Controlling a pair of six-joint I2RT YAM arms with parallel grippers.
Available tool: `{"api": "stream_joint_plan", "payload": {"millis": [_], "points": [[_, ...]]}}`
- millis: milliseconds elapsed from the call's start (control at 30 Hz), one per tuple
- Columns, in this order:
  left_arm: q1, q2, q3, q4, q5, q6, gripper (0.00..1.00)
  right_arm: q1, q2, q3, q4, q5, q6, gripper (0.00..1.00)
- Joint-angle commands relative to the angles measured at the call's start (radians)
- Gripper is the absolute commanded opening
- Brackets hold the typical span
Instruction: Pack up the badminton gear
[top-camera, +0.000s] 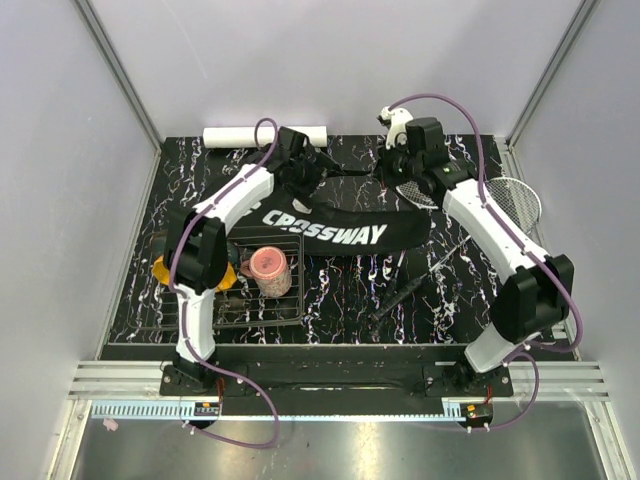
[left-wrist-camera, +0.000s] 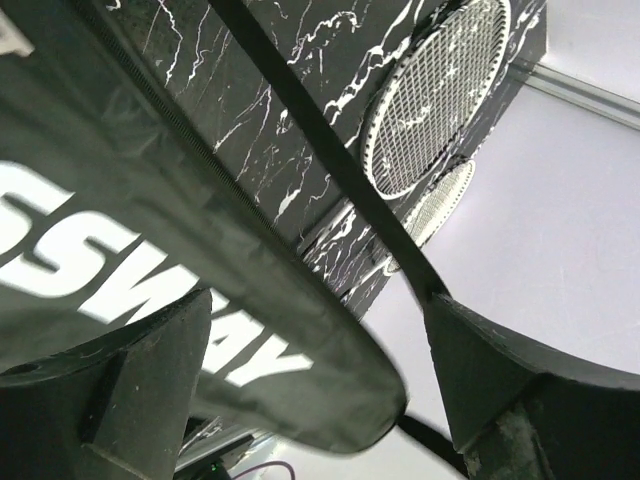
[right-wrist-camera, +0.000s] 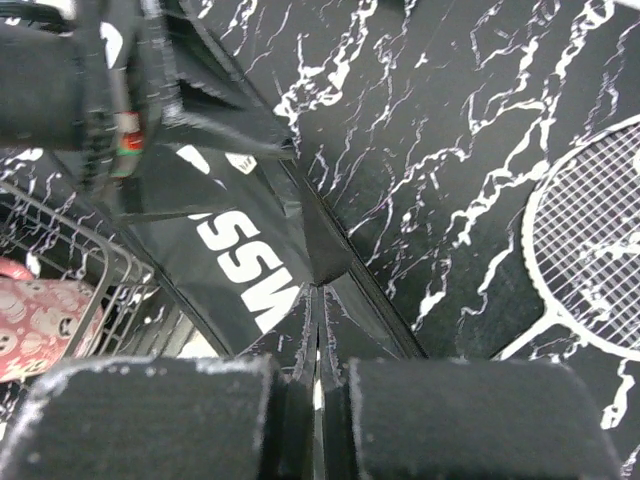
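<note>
The long black "CROSSWAY" bag (top-camera: 330, 228) lies across the middle of the table. My right gripper (top-camera: 393, 166) is shut on the bag's black strap. My left gripper (top-camera: 303, 165) is open; the bag's end (left-wrist-camera: 300, 360) hangs between its wide-apart fingers, and the black strap (left-wrist-camera: 330, 150) runs to the tip of its right finger. Two white-strung rackets (top-camera: 512, 200) lie overlapped at the right; they also show in the left wrist view (left-wrist-camera: 435, 100). A white tube (top-camera: 235, 136) lies at the back edge. I see no shuttlecock.
A wire basket (top-camera: 262, 305) at the front left holds the pink cup (top-camera: 268, 270). A yellow-black object (top-camera: 160, 268) sits behind my left arm. The rackets' dark handles (top-camera: 405, 292) reach toward the table's middle. Grey walls close in the table on both sides and behind.
</note>
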Motion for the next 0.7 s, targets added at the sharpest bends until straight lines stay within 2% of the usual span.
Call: {"api": "stream_joint_plan", "payload": {"millis": [0,33,133,167,267,333,367,467,500,667], "points": [[-0.028,0.049,0.098,0.075,0.019,-0.08,0.91,0.021,-0.114,-0.092,0.09,-0.066,0.051,0.0],[-0.034,0.063,0.122,0.079,0.025,-0.08,0.91,0.024,-0.134,-0.135,0.107,-0.072,0.056,0.0],[-0.04,0.094,0.142,0.121,0.042,-0.044,0.76,0.036,-0.206,-0.191,0.11,-0.073,0.074,0.0],[-0.04,0.097,0.138,0.163,0.047,-0.03,0.59,0.036,-0.24,-0.204,0.11,-0.085,0.084,0.0],[-0.039,0.057,0.063,0.335,0.062,0.053,0.23,0.038,-0.297,-0.254,0.105,-0.104,0.11,0.0],[-0.04,0.033,0.018,0.378,0.053,0.091,0.19,0.039,-0.322,-0.285,0.099,-0.113,0.124,0.0],[-0.039,0.005,0.006,0.403,0.05,0.113,0.19,0.038,-0.341,-0.296,0.096,-0.125,0.136,0.0],[-0.042,-0.055,-0.066,0.447,0.042,0.121,0.63,0.039,-0.381,-0.34,0.104,-0.122,0.148,0.0],[-0.042,-0.069,-0.085,0.466,0.068,0.107,0.71,0.039,-0.386,-0.345,0.105,-0.115,0.154,0.0],[-0.043,-0.183,-0.291,0.652,0.168,0.059,0.73,0.038,-0.392,-0.314,0.099,-0.034,0.214,0.0]]}}
